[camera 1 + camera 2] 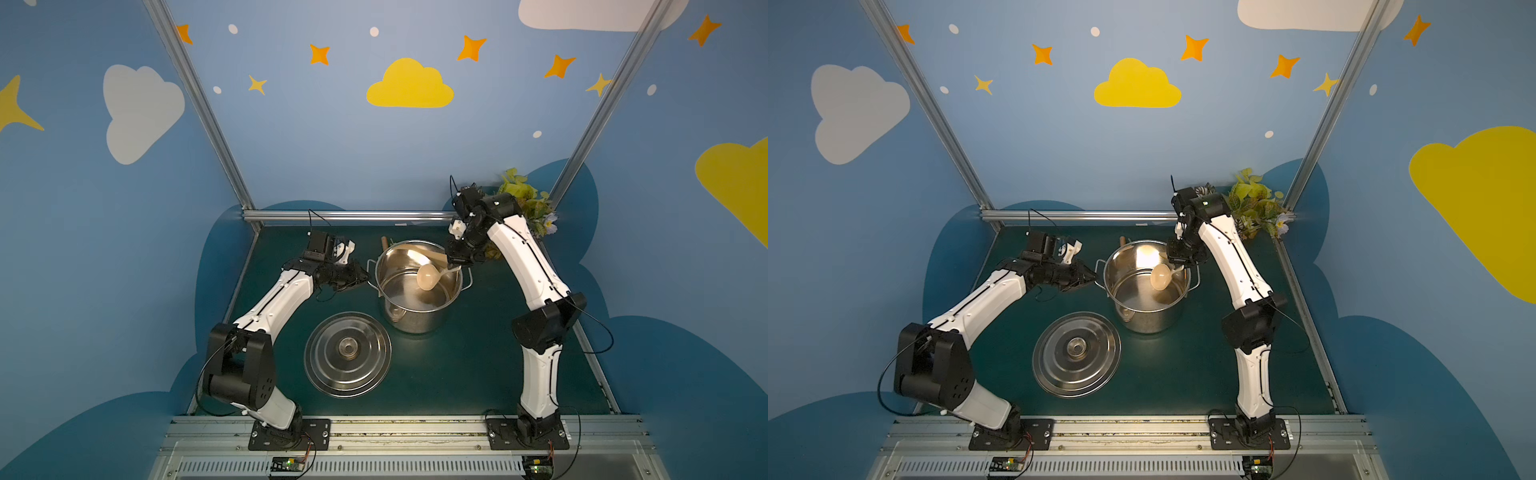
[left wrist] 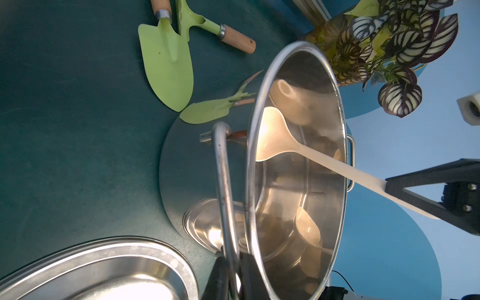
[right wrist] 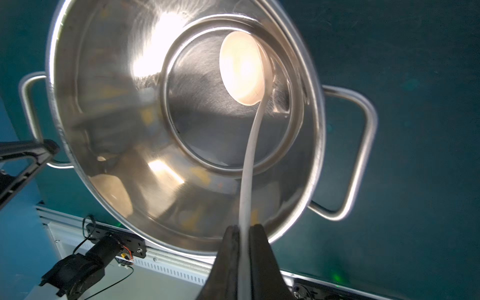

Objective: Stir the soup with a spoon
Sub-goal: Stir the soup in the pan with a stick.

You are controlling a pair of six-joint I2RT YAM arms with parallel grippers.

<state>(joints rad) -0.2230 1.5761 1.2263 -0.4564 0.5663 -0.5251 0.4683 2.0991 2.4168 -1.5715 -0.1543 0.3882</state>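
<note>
Right fingers grip the ladle by its thin handle, left fingers the pot handle; scraping the wall could twist the ladle loose.

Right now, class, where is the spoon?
In a top view the spoon sits with its bowl inside the open pot, behind the loose lid; its handle rises over the pot's right rim into the shut right hand.

Glossy metal pot, smooth cream plastic spoon, matt green tabletop.
</note>
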